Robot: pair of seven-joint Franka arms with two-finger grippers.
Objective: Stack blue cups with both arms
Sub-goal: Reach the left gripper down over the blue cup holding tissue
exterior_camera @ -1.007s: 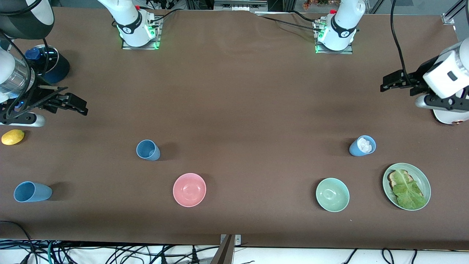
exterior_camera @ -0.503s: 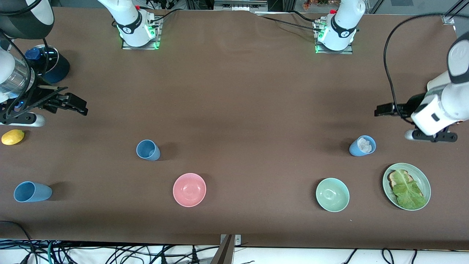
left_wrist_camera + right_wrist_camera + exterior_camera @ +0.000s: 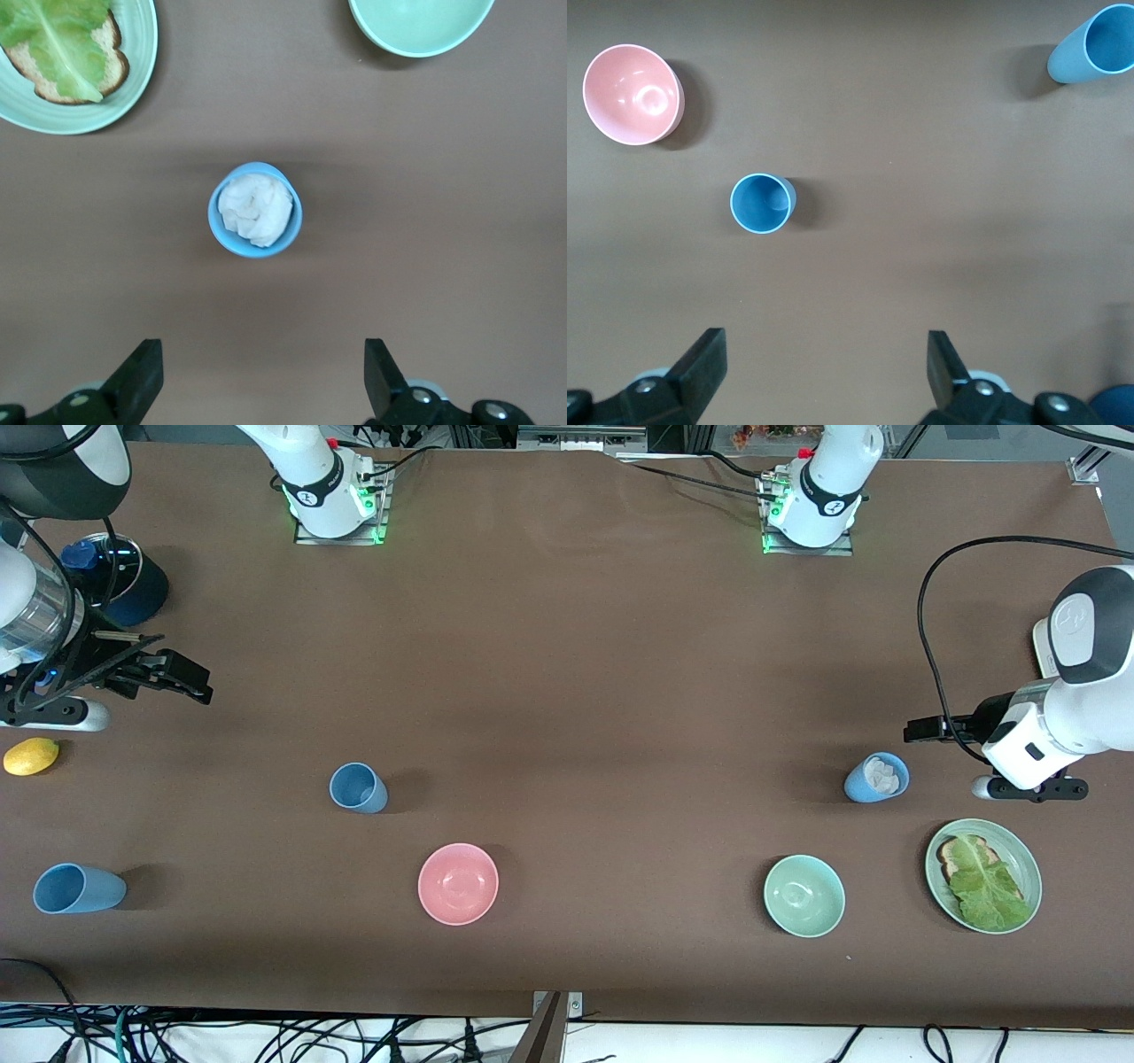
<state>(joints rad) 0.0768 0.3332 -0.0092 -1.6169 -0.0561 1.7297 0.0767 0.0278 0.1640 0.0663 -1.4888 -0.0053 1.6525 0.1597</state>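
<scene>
Three blue cups show in the front view. One stands toward the right arm's end, and a second stands nearer the camera at that end. The third, toward the left arm's end, holds something white and crumpled. My left gripper is open and empty over bare table beside this filled cup, its fingers apart from it. My right gripper is open and empty and waits over the table at its end. Its wrist view shows two empty cups.
A pink bowl and a mint-green bowl stand near the front edge. A green plate with toast and lettuce is beside the filled cup. A lemon and a navy pot lie near the right gripper.
The left arm has swung down and its gripper has come close to the cup with the white filling. The right arm has not moved.
</scene>
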